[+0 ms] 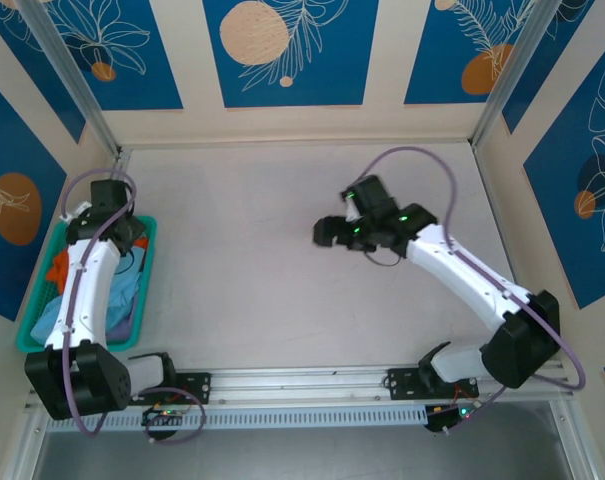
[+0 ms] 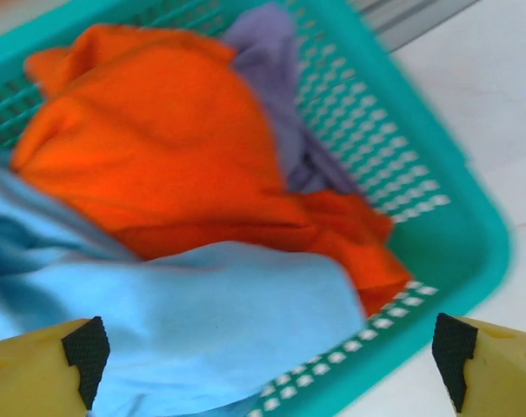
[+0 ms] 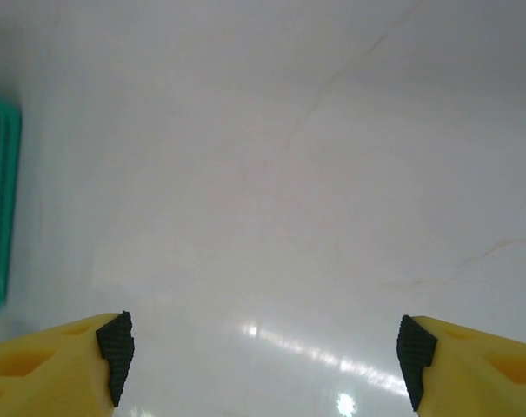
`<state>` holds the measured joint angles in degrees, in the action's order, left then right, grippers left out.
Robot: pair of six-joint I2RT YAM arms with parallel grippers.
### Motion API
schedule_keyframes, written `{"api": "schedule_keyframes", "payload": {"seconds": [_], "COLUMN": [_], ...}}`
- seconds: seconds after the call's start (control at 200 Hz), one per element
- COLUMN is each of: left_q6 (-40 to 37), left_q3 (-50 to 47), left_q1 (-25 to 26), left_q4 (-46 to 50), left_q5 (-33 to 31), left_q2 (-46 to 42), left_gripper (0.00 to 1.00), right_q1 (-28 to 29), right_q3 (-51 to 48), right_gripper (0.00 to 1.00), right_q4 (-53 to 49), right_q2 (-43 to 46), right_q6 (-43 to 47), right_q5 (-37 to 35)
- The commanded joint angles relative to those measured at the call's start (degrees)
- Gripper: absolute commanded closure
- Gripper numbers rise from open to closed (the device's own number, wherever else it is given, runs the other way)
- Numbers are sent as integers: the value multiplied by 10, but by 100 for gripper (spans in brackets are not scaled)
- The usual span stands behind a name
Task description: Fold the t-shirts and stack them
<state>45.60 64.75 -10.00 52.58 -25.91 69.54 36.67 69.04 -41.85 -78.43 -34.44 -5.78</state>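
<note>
Table (image 1: 272, 270) middle is lying wide open for free passage. Basket (image 2: 471, 226) walls are boxing in the far-left edge; t-shirts (image 2: 158, 156) are filling it, and left arm (image 1: 82, 290) is hanging over it.

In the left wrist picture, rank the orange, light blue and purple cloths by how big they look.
1. Orange cloth and light blue cloth: about alike; blue is nearer and cut off, so unranked.
2. Purple cloth: smallest, partly hidden.

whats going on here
The left fingers hang open over a teal basket that holds a crumpled blue shirt, an orange shirt and a purple shirt; they grip nothing. The right fingers are open above the table. Nothing is folded yet.
</note>
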Motion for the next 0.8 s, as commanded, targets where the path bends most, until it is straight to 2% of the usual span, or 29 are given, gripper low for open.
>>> {"api": "schedule_keyframes", "payload": {"seconds": [0.0,0.125,0.23,0.4,0.595,0.715,0.745,0.795], "left_q6": [-1,6,2,7,11,6,3,1], "left_q3": [-20,-39,-29,-43,-36,-35,-31,-17], "left_q1": [-45,-81,-82,-84,-83,-83,-84,-83], "left_q4": [42,19,35,9,5,1,5,17], "left_q5": [70,153,163,176,185,182,178,167], "left_q2": [9,32,64,65,87,80,79,74], "left_gripper": [5,10,19,24,52,88,99,100], "right_q1": [50,60,60,59,59,58,58,58], "right_q3": [4,-8,-4,-11,-7,-7,-7,-5], "right_gripper": [18,18,18,18,18,18,18,19], "right_q4": [-67,-53,-58,-47,-45,-41,-40,-41], "right_q2": [-1,1,4,3,-8,-9,-9,-10], "right_q6": [31,26,37,36,31,29,28,27], "right_q5": [-2,28,16,15,14,13,13,13]}}
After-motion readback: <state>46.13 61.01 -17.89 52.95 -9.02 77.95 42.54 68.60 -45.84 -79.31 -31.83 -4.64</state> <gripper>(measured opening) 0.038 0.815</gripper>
